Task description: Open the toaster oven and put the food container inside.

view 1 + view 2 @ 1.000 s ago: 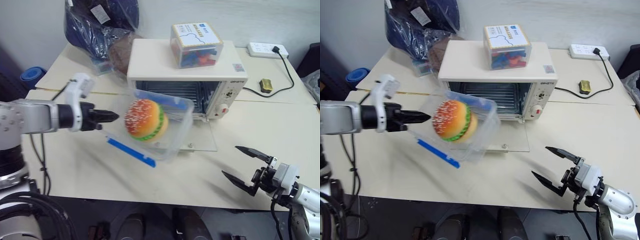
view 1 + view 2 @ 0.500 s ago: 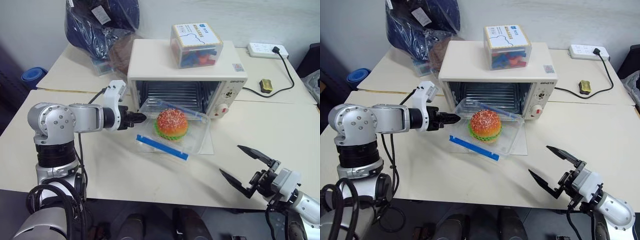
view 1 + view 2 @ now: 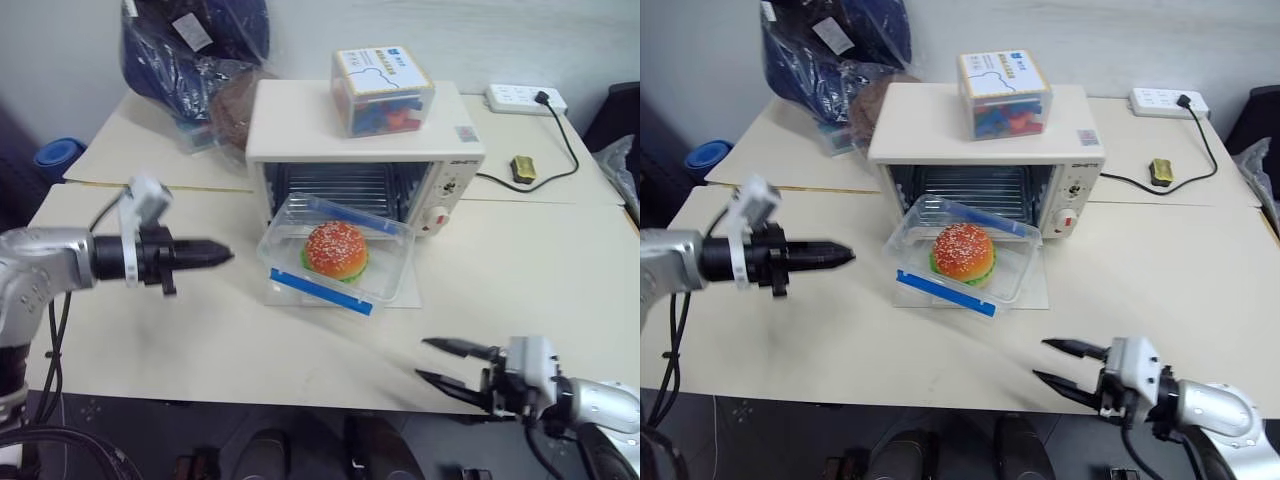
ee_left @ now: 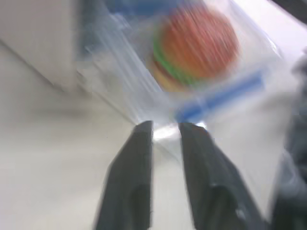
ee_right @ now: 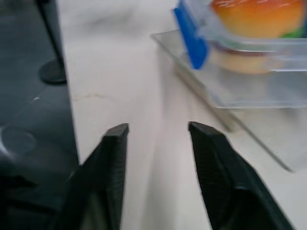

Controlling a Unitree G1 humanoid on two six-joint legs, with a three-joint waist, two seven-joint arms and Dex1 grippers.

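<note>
Sitting toward the back edge of the table (image 3: 560, 250), the toaster oven (image 3: 360, 140) has its glass door (image 3: 405, 292) folded down flat, and the food container (image 3: 338, 262) rests on that door at the mouth of the cavity, its rear end only just at the opening and its blue-stripped front edge hanging out toward the table's front edge. From where I stand the job looks half done: the tray still needs a push inward, and that is where it could go wrong. A shove on one corner could skew it against the oven's side wall; a push too high could tip the light plastic and roll the toy burger (image 3: 335, 250) about; and trying to lift the door now would jam it against the tray. The left gripper (image 3: 205, 254) hangs over the table's left part, well apart from the container, its fingers pressed almost together and holding nothing. The right gripper (image 3: 447, 362) sits near the front edge, jaws a modest way apart and empty. A second ago the left gripper held the container tilted in the air; half a second ago it was setting it on the door. Since then it has let go and drawn back leftward, while the right gripper's jaws have narrowed from wide.
</note>
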